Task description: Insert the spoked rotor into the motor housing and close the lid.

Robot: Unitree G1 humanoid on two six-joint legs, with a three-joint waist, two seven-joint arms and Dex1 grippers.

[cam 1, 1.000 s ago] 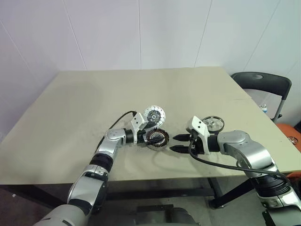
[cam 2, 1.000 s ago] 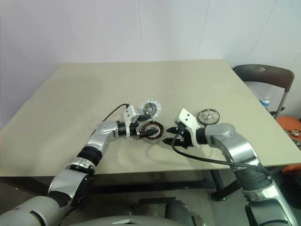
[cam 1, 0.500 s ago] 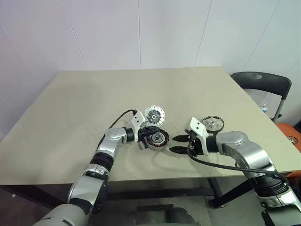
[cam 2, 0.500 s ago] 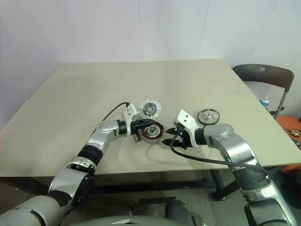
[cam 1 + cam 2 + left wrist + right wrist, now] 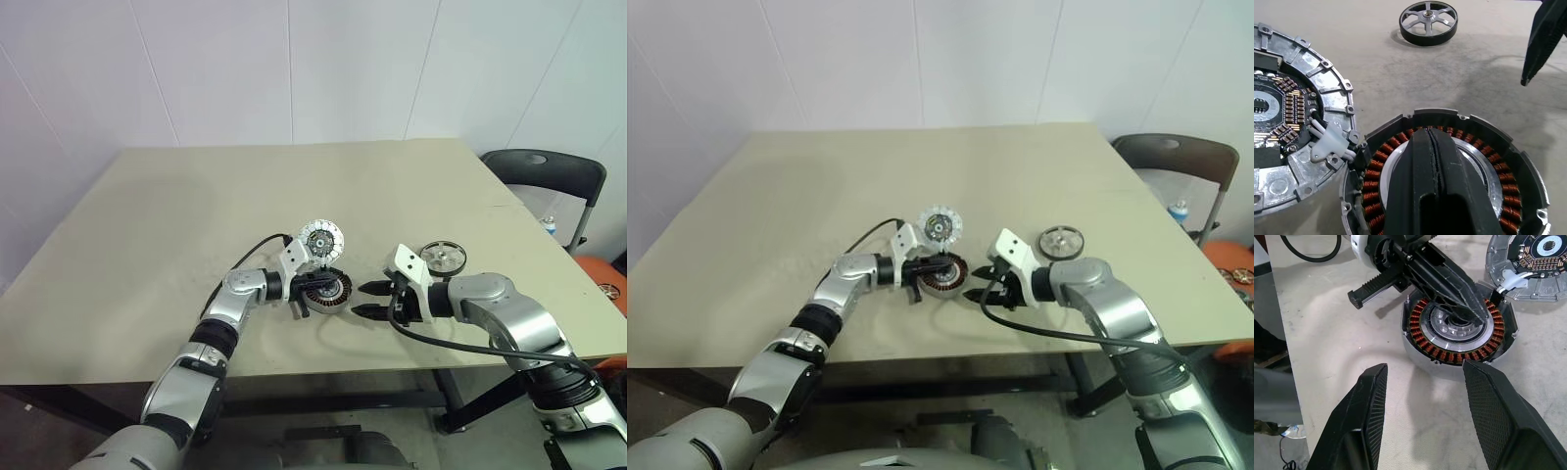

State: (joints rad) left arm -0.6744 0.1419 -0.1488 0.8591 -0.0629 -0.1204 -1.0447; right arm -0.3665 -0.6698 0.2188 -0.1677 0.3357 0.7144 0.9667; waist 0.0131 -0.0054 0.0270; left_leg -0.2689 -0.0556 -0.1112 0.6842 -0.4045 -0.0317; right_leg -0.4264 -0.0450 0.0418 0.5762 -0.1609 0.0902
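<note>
Pressed together with no gap, the left gripper's (image 5: 1435, 161) two black fingers rest their tips over the silver centre hub of the round grey metal motor housing (image 5: 1457, 330), which sits on the beige table (image 5: 176, 215) toward the middle of its near edge. They hold nothing. The right gripper (image 5: 1425, 416) hovers just beside the housing on its right with its fingers spread and nothing between them.

Little of the task looks done. The small black-rimmed spoked rotor (image 5: 443, 258) lies flat on the table well to the right of the housing, behind the right arm, not yet picked up. The round silver-white segmented lid (image 5: 322, 240) stands swung open at the housing's far side, so the coppery windings are bare. Fetching the rotor, seating it and closing the lid all remain.

A second ago the left fingers stood open around the housing's left rim; half a second ago they had snapped shut, and the housing now sits a little straighter. Rotor, lid and right gripper are unchanged.
</note>
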